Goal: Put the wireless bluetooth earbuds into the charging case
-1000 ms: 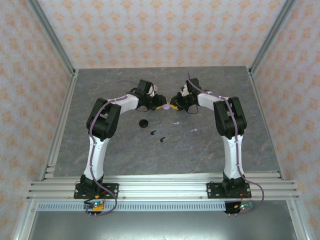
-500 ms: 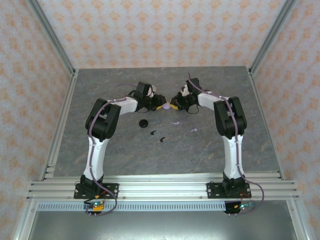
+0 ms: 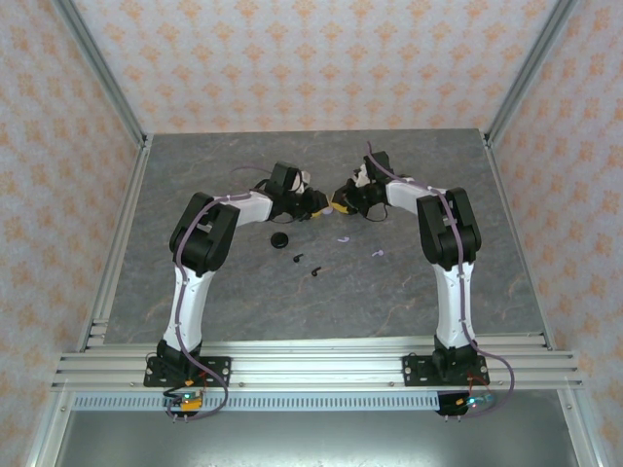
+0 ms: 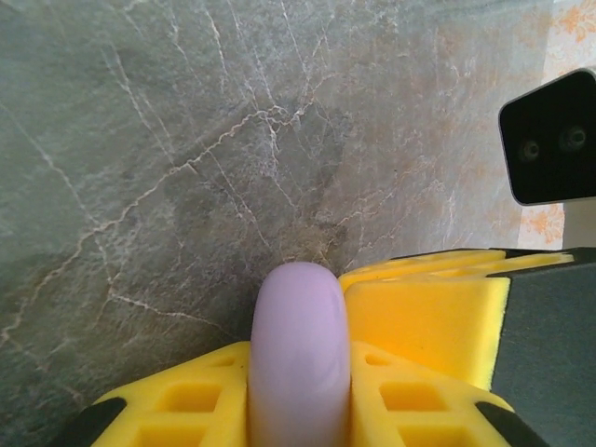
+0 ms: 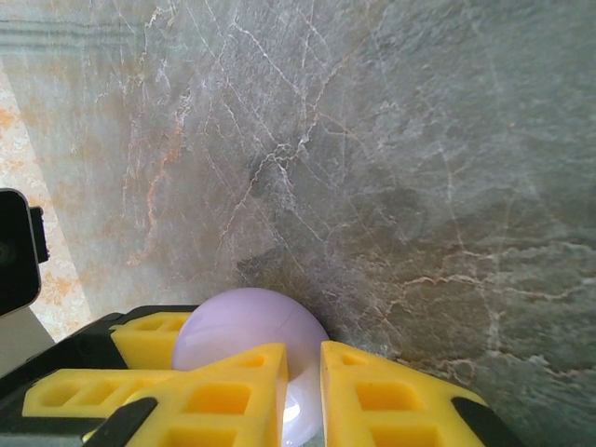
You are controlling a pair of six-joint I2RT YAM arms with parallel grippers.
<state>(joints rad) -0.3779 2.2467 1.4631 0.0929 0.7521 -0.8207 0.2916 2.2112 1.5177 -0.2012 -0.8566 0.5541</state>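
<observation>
Lavender case [image 4: 298, 354] between left fingers [image 4: 223, 363] (edge-on), close to right fingers [image 5: 349, 363]

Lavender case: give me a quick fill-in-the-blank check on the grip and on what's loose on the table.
1. The left claw clamps the lavender case between ___ fingers.
2. The right claw is only close to it; the black case lies nearer the ___ arm.
3. Loose on the table lie ___ black earbuds and two lavender earbuds.
Missing words: yellow, left, two.
</observation>
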